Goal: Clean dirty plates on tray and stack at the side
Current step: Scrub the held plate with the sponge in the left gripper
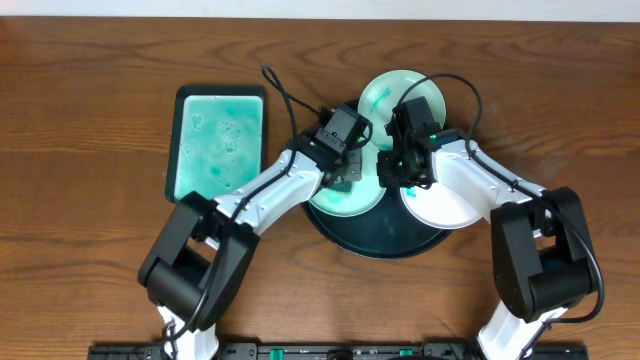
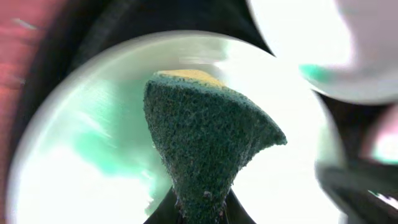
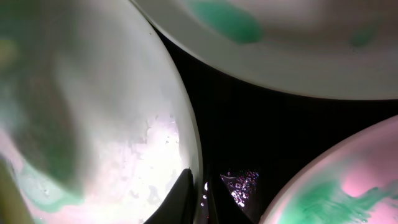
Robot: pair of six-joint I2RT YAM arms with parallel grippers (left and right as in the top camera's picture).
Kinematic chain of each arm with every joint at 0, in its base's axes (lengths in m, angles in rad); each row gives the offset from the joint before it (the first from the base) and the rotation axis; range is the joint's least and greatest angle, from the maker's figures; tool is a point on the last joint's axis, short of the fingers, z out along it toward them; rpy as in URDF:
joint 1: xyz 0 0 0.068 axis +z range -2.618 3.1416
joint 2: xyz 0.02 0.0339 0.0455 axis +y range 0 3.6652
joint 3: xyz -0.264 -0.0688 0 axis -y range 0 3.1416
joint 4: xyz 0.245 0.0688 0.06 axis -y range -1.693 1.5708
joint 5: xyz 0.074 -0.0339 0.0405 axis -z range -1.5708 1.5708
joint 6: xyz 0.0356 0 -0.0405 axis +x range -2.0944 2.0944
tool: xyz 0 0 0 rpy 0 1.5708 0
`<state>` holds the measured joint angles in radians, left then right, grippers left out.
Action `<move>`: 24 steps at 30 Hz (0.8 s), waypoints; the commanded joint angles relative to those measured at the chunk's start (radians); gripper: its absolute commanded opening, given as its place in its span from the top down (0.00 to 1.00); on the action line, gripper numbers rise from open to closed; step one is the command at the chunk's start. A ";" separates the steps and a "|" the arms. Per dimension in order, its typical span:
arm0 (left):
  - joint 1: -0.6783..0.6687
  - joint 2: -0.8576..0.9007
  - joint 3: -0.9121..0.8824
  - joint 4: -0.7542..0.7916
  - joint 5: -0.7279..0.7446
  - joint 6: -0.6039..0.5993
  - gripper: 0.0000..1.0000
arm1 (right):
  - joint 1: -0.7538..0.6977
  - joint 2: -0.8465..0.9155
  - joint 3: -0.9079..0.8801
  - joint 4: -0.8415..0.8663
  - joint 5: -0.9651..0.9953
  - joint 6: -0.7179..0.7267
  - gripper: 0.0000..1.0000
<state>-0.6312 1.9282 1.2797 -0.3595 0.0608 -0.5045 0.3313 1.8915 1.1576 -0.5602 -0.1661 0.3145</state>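
Three white plates lie on the round black tray (image 1: pixel 385 246). The left plate (image 1: pixel 343 205), smeared teal, also fills the left wrist view (image 2: pixel 74 168). My left gripper (image 1: pixel 346 165) is shut on a green and yellow sponge (image 2: pixel 205 124) held over this plate. My right gripper (image 1: pixel 393 172) pinches this plate's right rim (image 3: pixel 189 155), its jaws (image 3: pixel 200 200) closed on either side of it. The far plate (image 1: pixel 385 93) and the right plate (image 1: pixel 445 208) both show teal smears in the right wrist view, at the top (image 3: pixel 280 56) and the lower right (image 3: pixel 348 186).
A rectangular black tray (image 1: pixel 220 140) full of teal liquid stands left of the round tray. Dark wood tabletop (image 1: pixel 560 110) lies on all sides. The right arm's cable arches over the far plate.
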 commanded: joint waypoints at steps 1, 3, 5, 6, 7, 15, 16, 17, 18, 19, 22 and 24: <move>0.000 0.004 0.003 -0.025 0.106 -0.051 0.92 | 0.003 0.014 0.005 -0.001 0.004 0.014 0.93; 0.000 0.013 0.001 -0.043 0.052 -0.050 0.78 | 0.003 0.014 0.005 -0.001 0.004 0.014 0.93; 0.000 0.013 0.001 -0.059 -0.015 -0.034 0.60 | 0.003 0.014 0.005 -0.001 0.004 0.014 0.93; 0.000 0.011 0.001 -0.058 -0.032 -0.011 0.51 | 0.003 0.014 0.005 -0.001 0.005 0.014 0.93; 0.002 0.009 0.002 -0.058 -0.037 0.022 0.47 | 0.003 0.014 0.005 -0.002 0.004 0.014 0.93; 0.011 -0.042 0.009 -0.066 -0.036 0.085 0.45 | 0.003 0.014 0.005 -0.008 0.005 0.014 0.93; 0.010 -0.047 0.009 -0.071 -0.034 0.084 0.47 | 0.003 0.014 0.005 -0.008 0.005 0.013 0.92; 0.008 -0.048 0.009 -0.074 -0.027 0.084 0.49 | 0.003 0.014 0.005 -0.007 0.005 0.013 0.92; 0.005 -0.048 0.009 -0.076 -0.017 0.083 0.50 | 0.003 0.014 0.005 -0.007 0.005 0.013 0.92; 0.001 -0.046 0.008 -0.080 -0.005 0.071 0.53 | 0.003 0.014 0.005 -0.007 0.005 0.013 0.92; -0.013 -0.036 0.002 -0.077 -0.001 0.021 0.63 | 0.003 0.014 0.005 -0.007 0.005 0.013 0.92; -0.023 -0.023 0.001 -0.073 -0.001 0.005 0.65 | 0.003 0.014 0.005 -0.007 0.005 0.013 0.92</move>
<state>-0.6388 1.9076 1.2797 -0.4335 0.0536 -0.4675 0.3313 1.8915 1.1576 -0.5636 -0.1661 0.3149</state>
